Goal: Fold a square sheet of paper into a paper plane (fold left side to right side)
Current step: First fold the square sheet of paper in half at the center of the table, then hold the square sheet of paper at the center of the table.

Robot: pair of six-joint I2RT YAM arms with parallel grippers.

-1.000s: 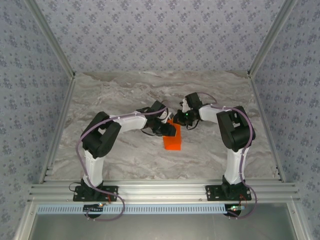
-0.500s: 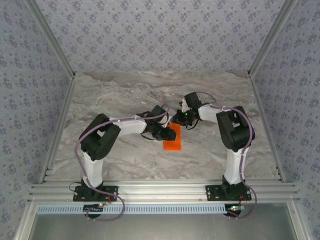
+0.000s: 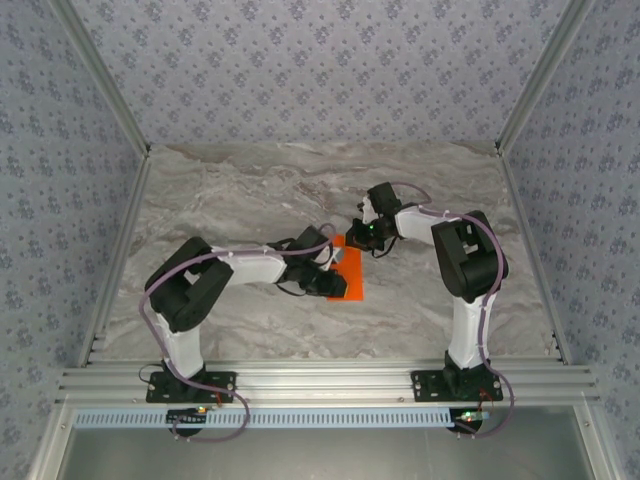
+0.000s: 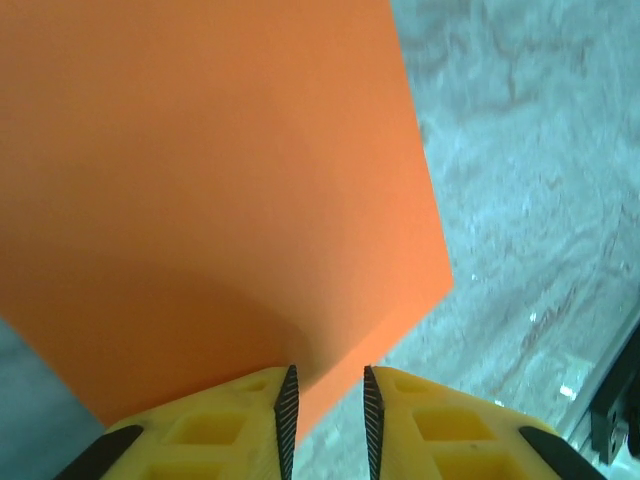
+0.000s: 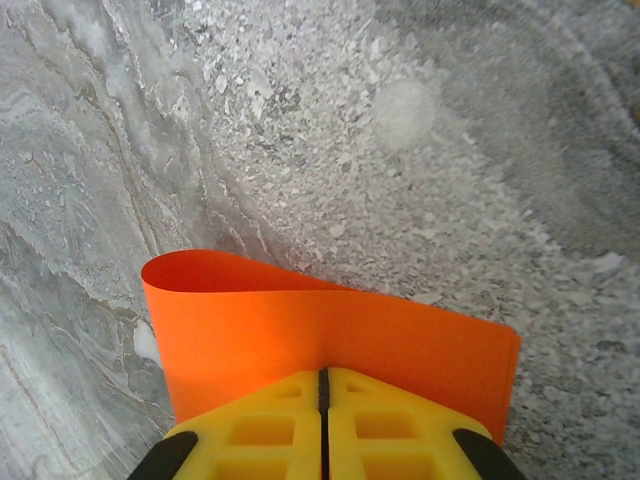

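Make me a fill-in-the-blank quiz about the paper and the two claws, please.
The square sheet of paper is coloured ___. The right gripper, at the paper's curled-over edge, is ___. The left gripper is ___, with a gap showing between its fingers.
Missing words: orange; shut; open.

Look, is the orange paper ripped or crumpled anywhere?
No rips. The orange paper is just bent over in a soft, round curl at one side, not pressed into a flat crease. The right gripper pinches its edge.
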